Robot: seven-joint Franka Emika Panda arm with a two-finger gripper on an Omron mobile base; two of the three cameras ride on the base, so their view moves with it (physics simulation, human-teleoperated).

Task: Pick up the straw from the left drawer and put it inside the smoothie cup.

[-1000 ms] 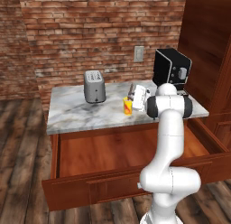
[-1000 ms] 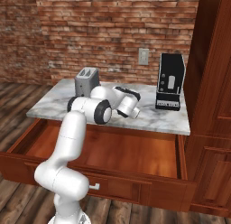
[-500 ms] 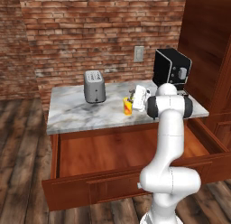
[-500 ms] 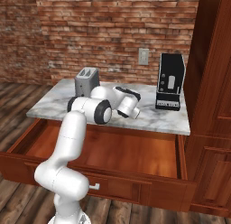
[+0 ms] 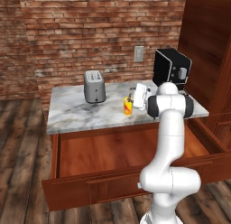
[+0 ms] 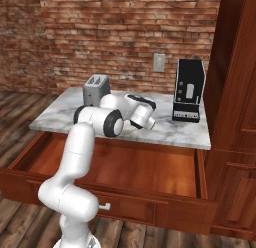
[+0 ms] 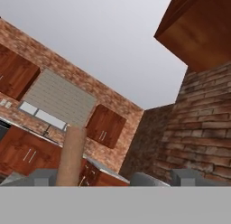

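While pincer gapes (tilted upward), straw inside smoothie cup

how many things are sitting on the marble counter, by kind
toaster: 1
smoothie cup: 1
black appliance: 1
straw, seen up close between the claw's fingertips: 1
total: 4

smoothie cup partly hidden by arm
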